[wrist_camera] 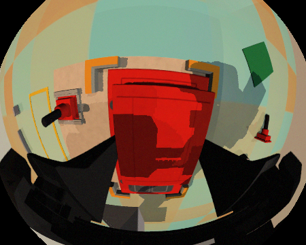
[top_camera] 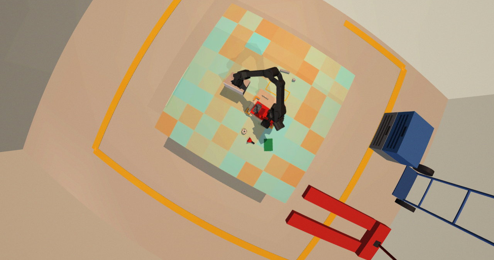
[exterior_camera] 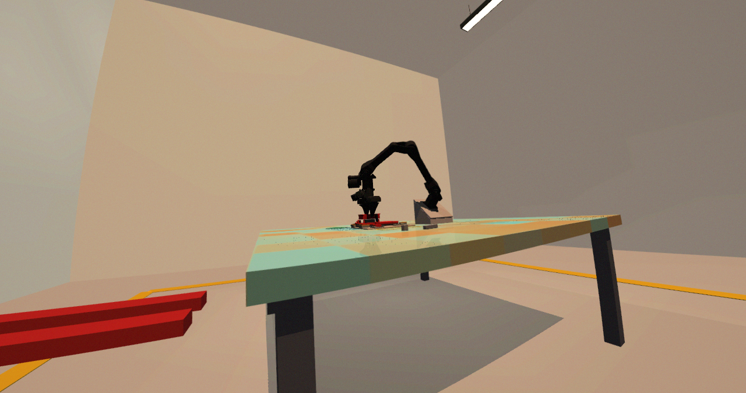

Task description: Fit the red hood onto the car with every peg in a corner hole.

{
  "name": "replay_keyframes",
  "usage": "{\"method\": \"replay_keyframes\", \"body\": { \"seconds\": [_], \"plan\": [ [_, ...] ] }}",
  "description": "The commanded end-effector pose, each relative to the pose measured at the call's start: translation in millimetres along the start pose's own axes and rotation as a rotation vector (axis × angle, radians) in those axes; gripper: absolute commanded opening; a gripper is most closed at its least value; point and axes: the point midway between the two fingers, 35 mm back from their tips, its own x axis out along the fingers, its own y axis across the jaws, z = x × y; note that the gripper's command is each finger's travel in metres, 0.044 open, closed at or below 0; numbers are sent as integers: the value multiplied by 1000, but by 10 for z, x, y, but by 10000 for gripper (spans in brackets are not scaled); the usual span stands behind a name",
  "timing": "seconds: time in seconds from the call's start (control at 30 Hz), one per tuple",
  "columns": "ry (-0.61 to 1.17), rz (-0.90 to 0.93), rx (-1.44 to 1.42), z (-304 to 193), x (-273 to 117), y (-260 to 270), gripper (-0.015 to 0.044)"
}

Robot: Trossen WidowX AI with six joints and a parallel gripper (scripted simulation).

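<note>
Here in the wrist view, the gripper (top_camera: 270, 121) (exterior_camera: 369, 213) (wrist_camera: 160, 141) holds the red hood (exterior_camera: 369, 216) (wrist_camera: 163, 129), fingers set well apart with one on either side of the shell. The hood is over the toy car chassis (exterior_camera: 388, 223) (wrist_camera: 143, 73), whose red edge peeks out at 12 o'clock. In the exterior view the shell looks close above the deck; whether the pegs meet the corner holes, I can't tell, with the hood covering them.

Around the car in the wrist view, the jig's orange corners (wrist_camera: 90, 75) show at 11, 1, 5 and 7 o'clock. Out at 9 o'clock, a red block with a black rod (wrist_camera: 66, 109) sits by a grey bracket, a yellow outline (top_camera: 287, 96) (wrist_camera: 39, 91) farther out beyond it. The green square (top_camera: 268, 144) (wrist_camera: 258, 64) lies at 2 o'clock, a small red piece with a black rod (top_camera: 249, 140) (wrist_camera: 263, 135) at 3.

Up to the top view: the black arm (top_camera: 280, 96) bends over the tabletop (top_camera: 231, 158) (exterior_camera: 308, 278), its mount at 10 o'clock from the gripper. A small ball (top_camera: 244, 131) rests near the little red piece, at 11 o'clock from it.
</note>
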Motion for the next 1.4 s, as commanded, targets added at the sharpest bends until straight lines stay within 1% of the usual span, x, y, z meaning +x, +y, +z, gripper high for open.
{"method": "replay_keyframes", "body": {
  "seconds": [0.0,1.13,1.37],
  "plan": [
    [-2,3,5,4,20,2,0],
    [0,1,0,4,143,4,0],
    [0,1,0,4,150,5,184]
  ]
}}
